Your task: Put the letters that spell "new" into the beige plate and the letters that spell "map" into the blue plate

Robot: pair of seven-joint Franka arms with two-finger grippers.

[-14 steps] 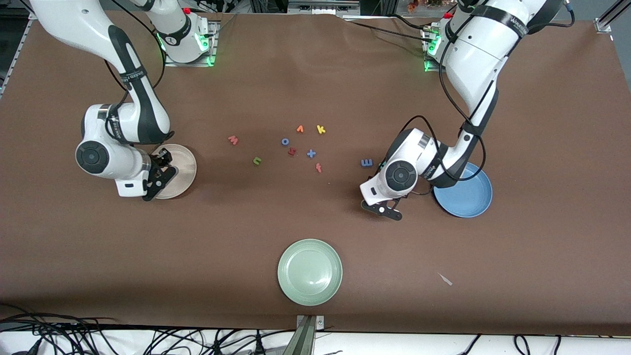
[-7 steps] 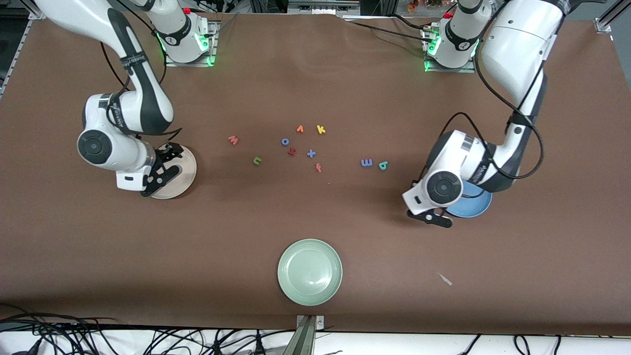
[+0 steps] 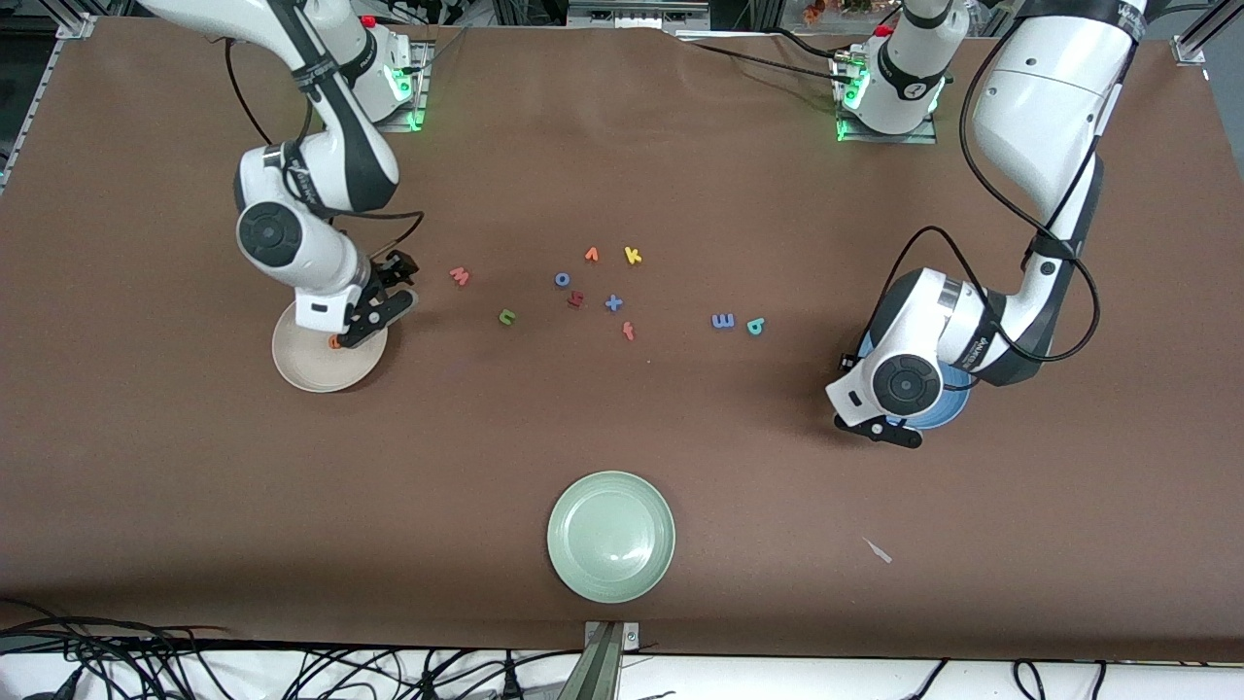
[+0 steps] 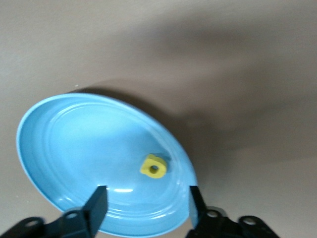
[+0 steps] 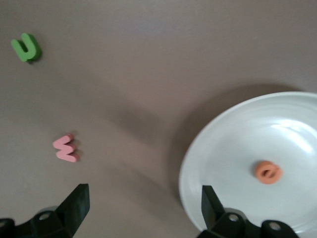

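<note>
The beige plate lies toward the right arm's end of the table with the orange e in it. My right gripper hangs open and empty over that plate's rim. The pink w and green n lie on the cloth beside it. The blue plate holds the yellow a. My left gripper is open above its edge. The blue m and teal p lie side by side on the cloth.
A cluster of other letters sits mid-table: yellow k, orange v, blue o, dark red letter, blue x, red f. A pale green plate stands near the front camera.
The left gripper swung over to the blue plate and opened, leaving the yellow a in it. The right gripper opened, left the orange e in the beige plate and moved toward the w.
</note>
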